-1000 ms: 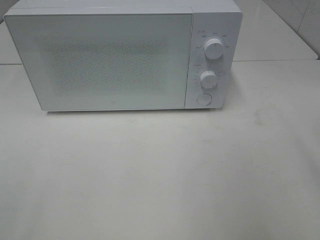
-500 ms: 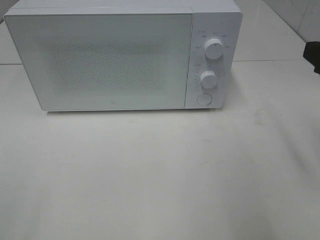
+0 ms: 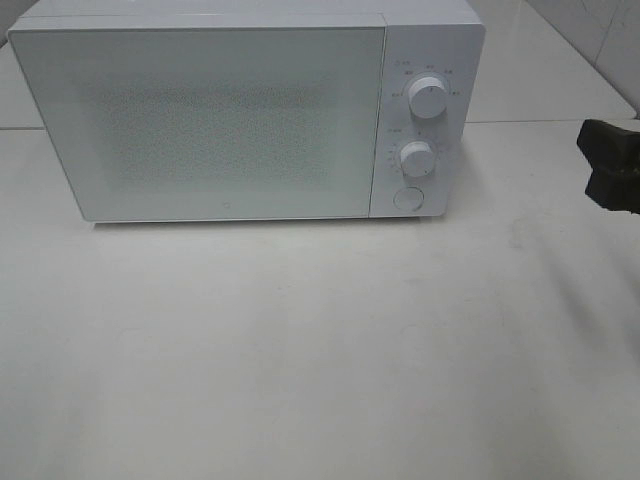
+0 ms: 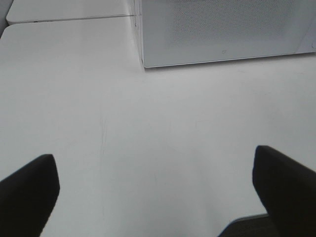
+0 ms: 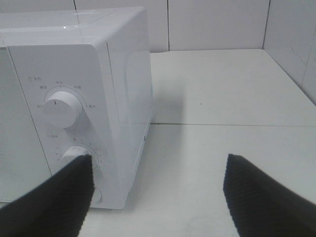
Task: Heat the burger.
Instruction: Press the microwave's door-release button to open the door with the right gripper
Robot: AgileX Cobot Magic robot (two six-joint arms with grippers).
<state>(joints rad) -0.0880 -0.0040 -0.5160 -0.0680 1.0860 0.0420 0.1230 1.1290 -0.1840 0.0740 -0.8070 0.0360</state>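
I am seeing a white microwave; its door is showing a fine grey dot mesh. Knobs are reading white, table off-white, right fingers black, cross-hatched; left fingers plain black.

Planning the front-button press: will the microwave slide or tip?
Tipping looks unlikely: the microwave is a wide, low box flat on the table, and the button sits low. The table looks smooth, so a hard push might slide it back.

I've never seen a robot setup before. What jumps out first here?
A big white microwave fills the back of the pale table, door shut, with two round knobs on its right panel. The right arm's black jaws show at the right edge of the high view, spread apart and empty.
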